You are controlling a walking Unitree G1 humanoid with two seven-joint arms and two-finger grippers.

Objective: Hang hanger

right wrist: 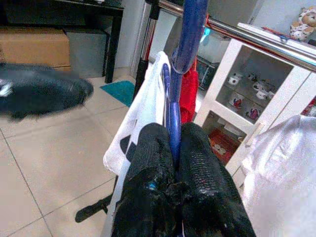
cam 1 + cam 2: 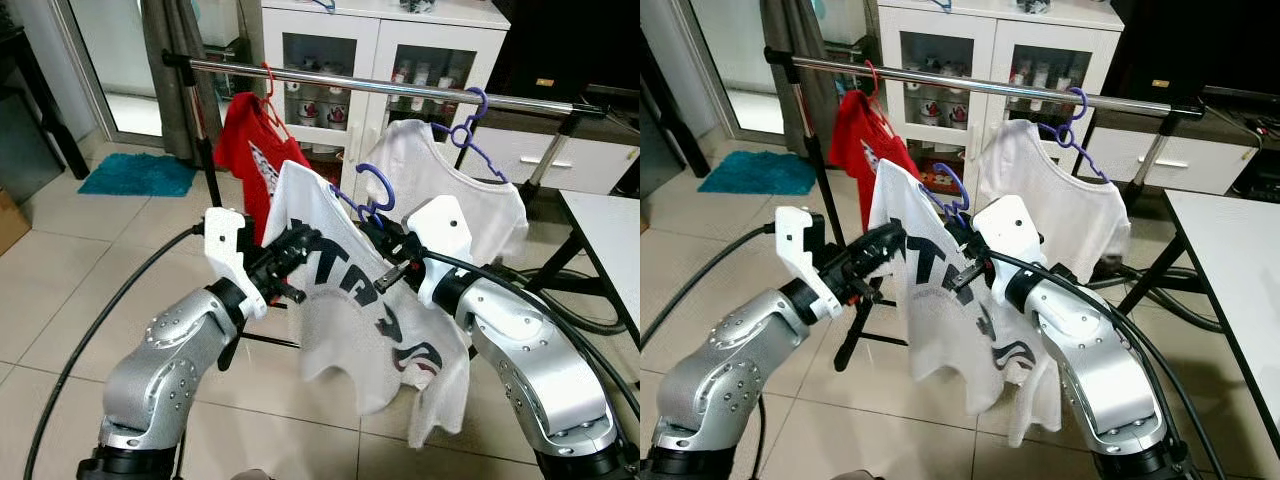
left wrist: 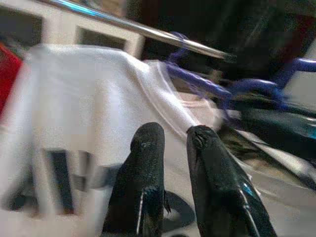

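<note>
Gripping the blue hanger point(image 1: 174, 116), right gripper point(image 2: 385, 243), jaws clamped on its neck, below the rail point(image 2: 400, 88). White shirt point(image 2: 340, 300) draped on hanger. Left gripper point(image 2: 300, 245) at shirt's shoulder, jaws slightly apart. Red shirt point(image 2: 250, 150), second white shirt point(image 2: 450, 190) already hung.

Steel rail point(image 2: 400, 88) with red shirt point(image 2: 250, 150) and white shirt point(image 2: 450, 185) hanging.

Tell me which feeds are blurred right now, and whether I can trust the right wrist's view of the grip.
Left wrist view: motion-smeared, white printed T-shirt and chrome rail soft. Right wrist view: blue plastic hanger sharp between the right gripper fingers, so trustworthy; only the left gripper is smeared. Head views: crisp, evenly lit.
</note>
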